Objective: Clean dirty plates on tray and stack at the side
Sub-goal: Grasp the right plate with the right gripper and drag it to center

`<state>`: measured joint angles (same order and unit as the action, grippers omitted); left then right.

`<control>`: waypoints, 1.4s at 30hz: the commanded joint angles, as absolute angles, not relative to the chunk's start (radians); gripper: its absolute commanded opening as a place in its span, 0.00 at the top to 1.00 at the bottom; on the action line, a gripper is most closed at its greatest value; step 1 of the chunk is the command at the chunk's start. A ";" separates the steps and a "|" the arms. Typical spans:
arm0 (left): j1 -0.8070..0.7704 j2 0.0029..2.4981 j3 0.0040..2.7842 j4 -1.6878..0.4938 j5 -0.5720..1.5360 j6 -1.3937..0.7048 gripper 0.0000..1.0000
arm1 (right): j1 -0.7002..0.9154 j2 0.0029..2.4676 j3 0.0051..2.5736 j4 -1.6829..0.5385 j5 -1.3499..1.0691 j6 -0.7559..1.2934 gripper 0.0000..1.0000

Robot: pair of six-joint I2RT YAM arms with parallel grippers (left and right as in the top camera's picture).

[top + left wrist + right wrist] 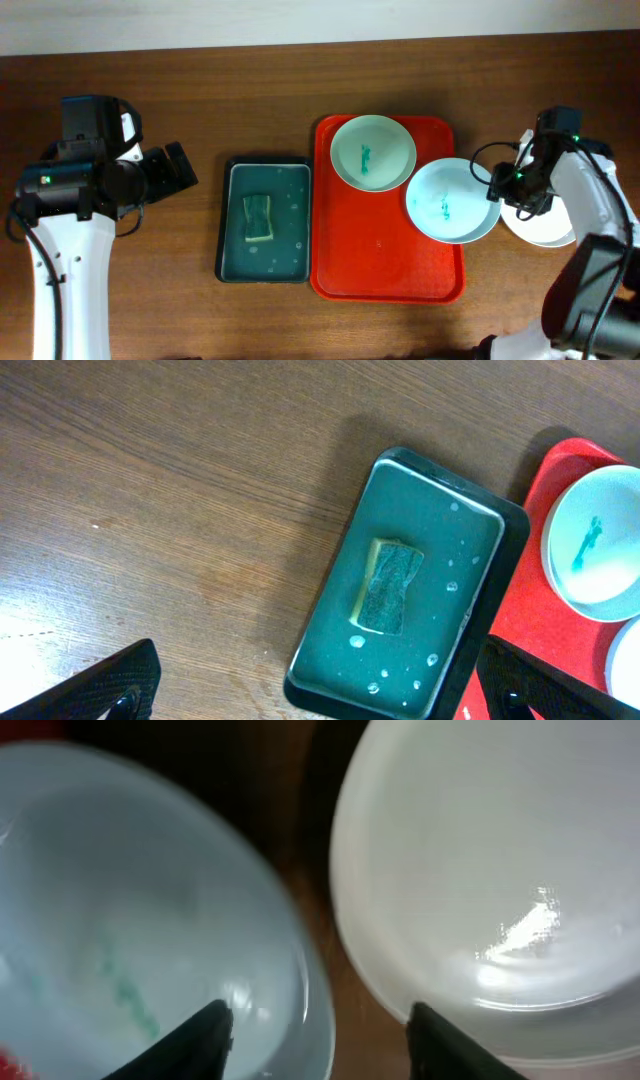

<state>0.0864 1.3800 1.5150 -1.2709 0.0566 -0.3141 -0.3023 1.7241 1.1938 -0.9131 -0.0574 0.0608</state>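
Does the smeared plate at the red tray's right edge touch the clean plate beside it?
Apart. The right wrist view shows a strip of bare wooden table between the smeared plate and the clean plate.

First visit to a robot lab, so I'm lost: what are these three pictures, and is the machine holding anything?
This is a robot with two arms at a wooden table, each ending in a two-finger gripper. The wide picture comes from a camera above; the other two come from cameras on the wrists, so the dark shapes at their lower edges are the fingers. On the table lie a dark tray holding a sponge, and a red tray. A mint plate with a green smear sits on the red tray; a pale blue smeared plate overhangs its right edge; a clean-looking white plate rests on the table beside it. The left gripper is open and empty. The right gripper is open, its fingers either side of the blue plate's rim.
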 commanded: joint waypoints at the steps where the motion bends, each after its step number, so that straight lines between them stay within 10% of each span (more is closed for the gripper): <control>1: 0.090 1.374 1.524 -1.269 0.064 -0.313 0.01 | -0.301 1.760 1.187 -0.900 -0.044 0.079 0.55; 10: 0.090 1.374 1.524 -1.269 0.064 -0.313 0.00 | -0.299 1.703 1.138 -0.962 -0.107 0.121 0.96; 18: 0.090 1.374 1.524 -1.269 0.064 -0.312 0.01 | -0.004 1.439 1.093 -1.152 -0.209 0.270 0.96; 23: 0.090 1.374 1.524 -1.269 0.064 -0.313 0.01 | 0.186 1.444 0.818 -0.814 -0.167 0.568 0.96; 26: 0.090 1.374 1.524 -1.265 0.065 -0.313 0.01 | 0.188 1.434 0.866 -0.823 -0.120 0.528 0.70; 33: 0.012 1.400 1.443 -1.223 0.213 -0.257 0.00 | 0.188 1.278 1.139 -0.965 -0.123 0.253 0.60; 42: -0.286 1.631 0.992 -0.770 0.085 -0.268 0.46 | 0.188 1.263 1.137 -1.010 -0.123 0.254 0.58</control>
